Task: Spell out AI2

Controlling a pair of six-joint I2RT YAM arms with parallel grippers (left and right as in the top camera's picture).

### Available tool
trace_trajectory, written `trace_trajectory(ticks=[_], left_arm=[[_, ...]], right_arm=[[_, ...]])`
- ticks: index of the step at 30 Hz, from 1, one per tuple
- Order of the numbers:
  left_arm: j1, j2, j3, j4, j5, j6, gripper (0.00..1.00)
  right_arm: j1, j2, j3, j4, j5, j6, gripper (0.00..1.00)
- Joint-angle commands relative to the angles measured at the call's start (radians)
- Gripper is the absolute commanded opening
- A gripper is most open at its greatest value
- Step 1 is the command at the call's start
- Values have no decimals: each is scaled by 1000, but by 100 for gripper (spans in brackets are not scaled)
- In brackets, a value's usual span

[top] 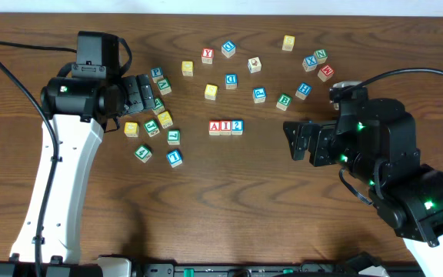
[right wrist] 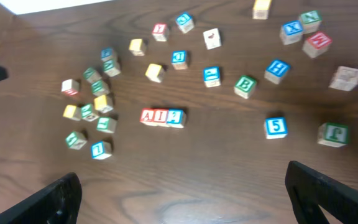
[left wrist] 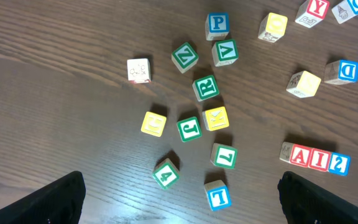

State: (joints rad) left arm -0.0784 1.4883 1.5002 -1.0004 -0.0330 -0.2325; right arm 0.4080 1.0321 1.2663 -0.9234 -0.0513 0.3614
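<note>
Three blocks stand side by side in a row at the table's middle: a red A block (top: 214,128), a red I block (top: 226,128) and a blue 2 block (top: 238,127). The row also shows in the left wrist view (left wrist: 314,158) and the right wrist view (right wrist: 162,117). My left gripper (top: 139,95) is open and empty above the left cluster of blocks; its fingertips (left wrist: 179,199) frame some of these blocks. My right gripper (top: 298,141) is open and empty, to the right of the row, its fingertips (right wrist: 185,193) wide apart.
Several loose letter blocks lie in a cluster at the left (top: 160,127) and in an arc across the back (top: 259,94). A blue 5 block (right wrist: 276,126) and a green block (right wrist: 334,134) lie under the right arm.
</note>
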Motion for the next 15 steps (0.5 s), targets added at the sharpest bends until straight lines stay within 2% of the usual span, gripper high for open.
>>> trace_trajectory(ticks=[1, 9, 15], left_arm=[[4, -5, 22, -6, -13, -5, 98], [4, -5, 22, -6, -13, -5, 97], [4, -5, 22, -5, -13, -5, 98]], right_arm=[[-1, 0, -4, 0, 92, -3, 99], [-47, 5, -10, 38, 232, -9, 99], [-190, -65, -121, 234, 103, -140, 99]])
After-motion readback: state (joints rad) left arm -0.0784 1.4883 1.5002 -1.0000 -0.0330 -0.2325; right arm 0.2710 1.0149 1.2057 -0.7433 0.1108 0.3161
